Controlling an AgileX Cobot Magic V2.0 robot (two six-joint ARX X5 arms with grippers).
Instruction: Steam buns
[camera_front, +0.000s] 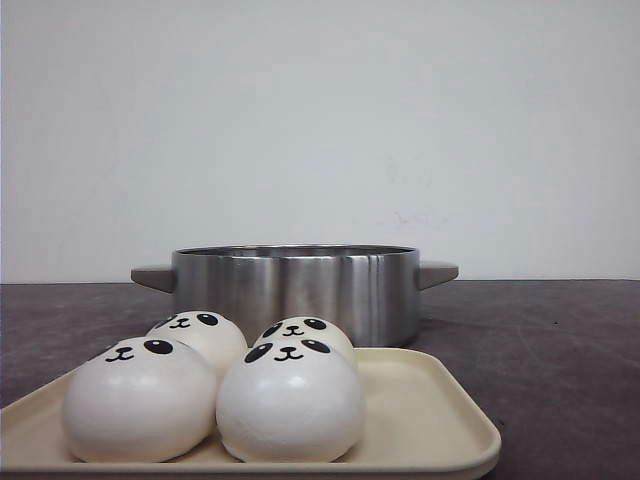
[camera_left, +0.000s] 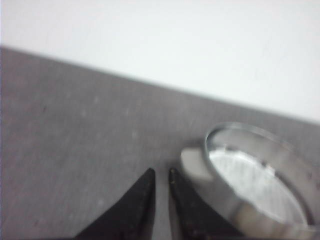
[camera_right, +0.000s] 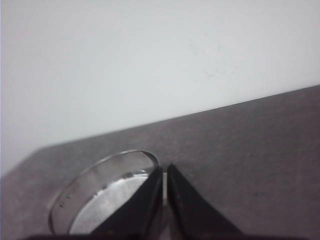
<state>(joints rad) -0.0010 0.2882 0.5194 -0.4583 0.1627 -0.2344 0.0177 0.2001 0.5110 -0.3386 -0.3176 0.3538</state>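
Buns (camera_front: 215, 395), 4, sit clustered on a cream tray (camera_front: 440, 420) before the empty steel pot (camera_front: 295, 290). Left gripper (camera_left: 160, 175) and right gripper (camera_right: 165, 170) hover nearly closed, holding nothing. Judged step: start; next, open and grasp 1 bun.

Our front camera sits low at table (camera_front: 560, 350) height, close behind the tray (camera_front: 440, 420), facing the pot (camera_front: 295, 290) and wall. Our two wrist cameras look obliquely down from either side of that pot (camera_left: 260, 180) (camera_right: 107, 192), which all three views share.
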